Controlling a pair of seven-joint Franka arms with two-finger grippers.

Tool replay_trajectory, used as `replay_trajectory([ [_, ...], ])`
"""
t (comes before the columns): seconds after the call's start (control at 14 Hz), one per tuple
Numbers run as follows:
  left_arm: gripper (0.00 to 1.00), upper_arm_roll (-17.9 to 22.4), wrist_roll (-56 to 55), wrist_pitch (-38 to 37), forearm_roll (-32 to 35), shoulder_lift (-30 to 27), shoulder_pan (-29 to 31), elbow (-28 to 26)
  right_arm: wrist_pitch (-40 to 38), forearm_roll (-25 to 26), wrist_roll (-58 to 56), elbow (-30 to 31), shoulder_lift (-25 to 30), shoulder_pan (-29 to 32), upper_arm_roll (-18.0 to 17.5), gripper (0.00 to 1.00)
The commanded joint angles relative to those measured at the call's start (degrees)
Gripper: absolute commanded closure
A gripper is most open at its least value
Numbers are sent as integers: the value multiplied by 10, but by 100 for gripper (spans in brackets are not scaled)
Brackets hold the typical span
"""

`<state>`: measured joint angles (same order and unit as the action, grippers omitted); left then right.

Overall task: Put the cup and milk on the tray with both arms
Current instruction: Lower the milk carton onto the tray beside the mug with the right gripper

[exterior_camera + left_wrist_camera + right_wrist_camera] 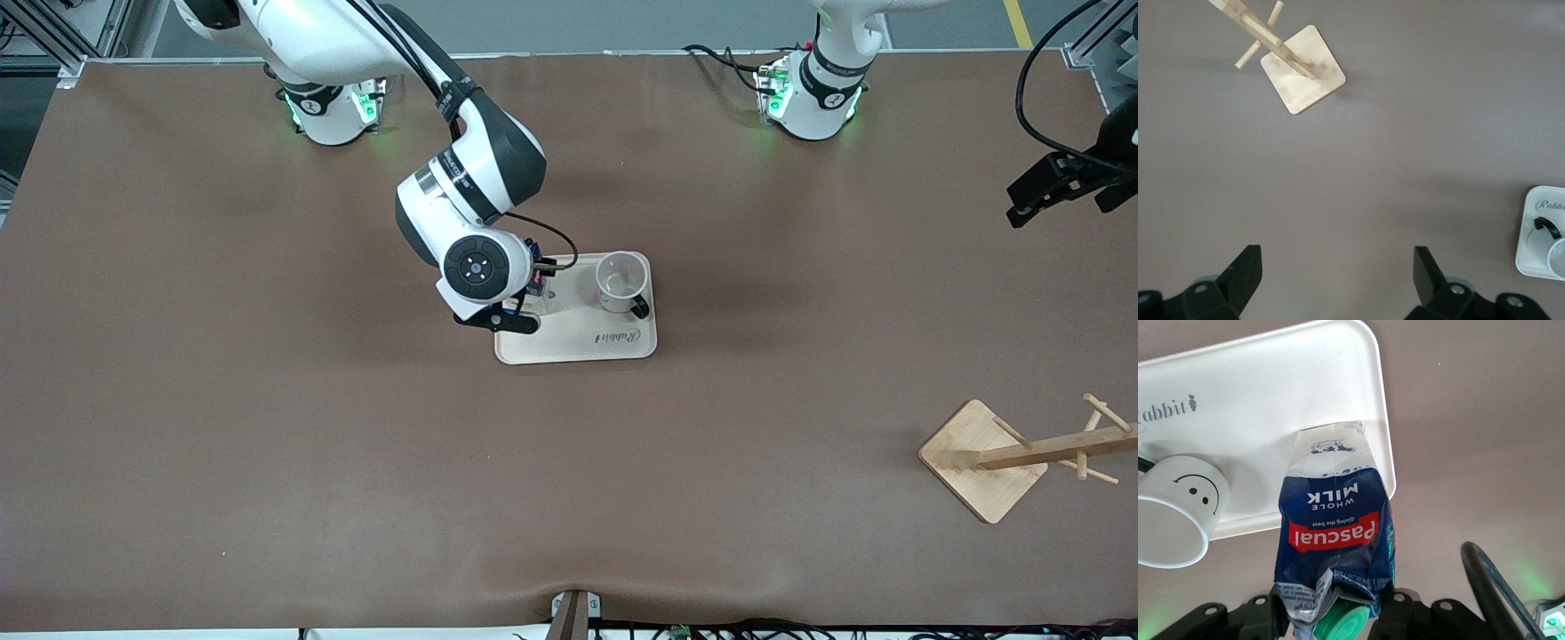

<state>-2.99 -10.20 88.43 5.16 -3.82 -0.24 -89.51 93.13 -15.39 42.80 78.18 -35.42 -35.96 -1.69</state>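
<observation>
My right gripper (533, 286) is shut on the gable top of the milk (1333, 520), a dark blue carton with a red label and green cap. It holds the carton upright over the cream tray (1271, 387), at the end toward the right arm; I cannot tell whether the base touches. In the front view only a sliver of the milk (536, 281) shows under the wrist. The white cup (621, 281) with a smiley (1178, 513) stands on the tray (578, 342) beside the carton. My left gripper (1031, 200) is open and empty, raised over the left arm's end of the table (1338, 273).
A wooden stand with a square base and pegs (982, 458) stands upright near the left arm's end, nearer the front camera; it also shows in the left wrist view (1303, 77). A black cable (1491, 587) hangs by the right wrist. The table is brown.
</observation>
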Motion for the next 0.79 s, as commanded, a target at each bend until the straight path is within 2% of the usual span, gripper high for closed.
replay_trajectory([
  [0.0, 0, 4, 4, 2, -6, -10, -9, -13, 39, 17, 16, -7, -7, -11, 4, 45],
  [0.07, 0, 4, 3, 2, -6, -9, -10, -12, 42, 13, 17, -8, -6, -12, 4, 0],
  [0.5, 0, 4, 4, 8, -7, -1, -13, -8, 28, 9, 21, -12, 22, -2, 6, 0],
  [0.71, 0, 3, 4, 6, -7, -1, -13, -8, 12, -5, 34, -40, 28, 41, -1, 0],
])
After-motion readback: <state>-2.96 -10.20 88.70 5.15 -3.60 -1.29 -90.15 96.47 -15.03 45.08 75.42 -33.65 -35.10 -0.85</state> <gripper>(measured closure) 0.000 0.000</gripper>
